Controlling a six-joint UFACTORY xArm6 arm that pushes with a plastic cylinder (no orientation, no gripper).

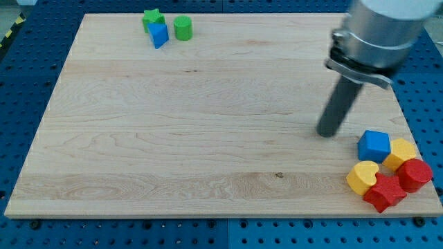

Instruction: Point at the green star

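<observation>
The green star [151,17] lies at the view's top left of the wooden board [173,138], touching a blue block [159,34] just below it. A green cylinder [183,28] stands just to its right. My tip [327,133] rests on the board at the view's right, far from the green star, down and to the right of it. The rod rises from the tip toward the view's top right.
A cluster sits at the view's bottom right corner: a blue cube [374,146], a yellow block [401,153], a yellow heart [363,177], a red cylinder [414,174] and a red star [384,193]. My tip is just left of the blue cube.
</observation>
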